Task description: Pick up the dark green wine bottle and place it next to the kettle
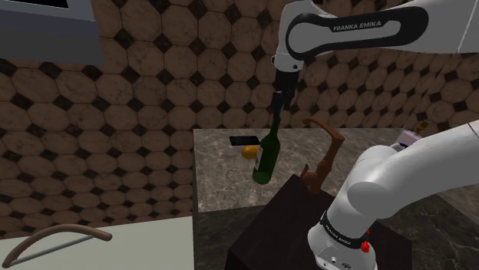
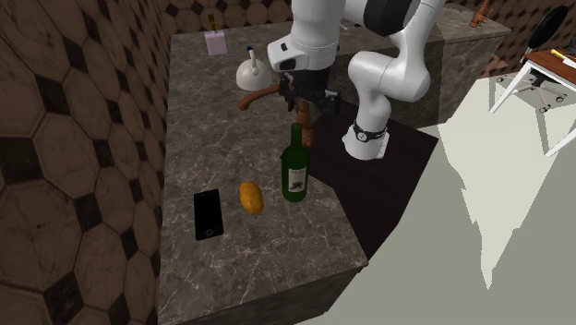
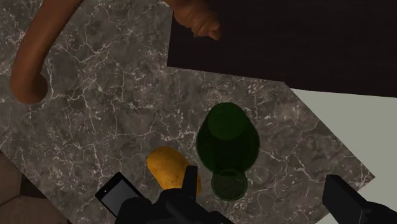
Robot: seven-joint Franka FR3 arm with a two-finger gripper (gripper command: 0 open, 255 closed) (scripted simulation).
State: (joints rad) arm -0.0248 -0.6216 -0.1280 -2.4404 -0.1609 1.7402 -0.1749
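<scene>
The green bottle (image 2: 294,171) stands upright on the marble tabletop (image 2: 268,254), just beside a potato (image 2: 250,198). The gripper (image 3: 261,181) hovers over its neck, fingers (image 3: 343,198) spread wide and gripping nothing. The kettle (image 2: 249,70) stands well apart, behind a brown curved thing (image 2: 261,93) that is hard to identify.

Dim, flat, even light across every view.

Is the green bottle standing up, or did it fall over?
Standing up. The green bottle rests on its base on the counter, with its neck pointing up just under the gripper.
</scene>
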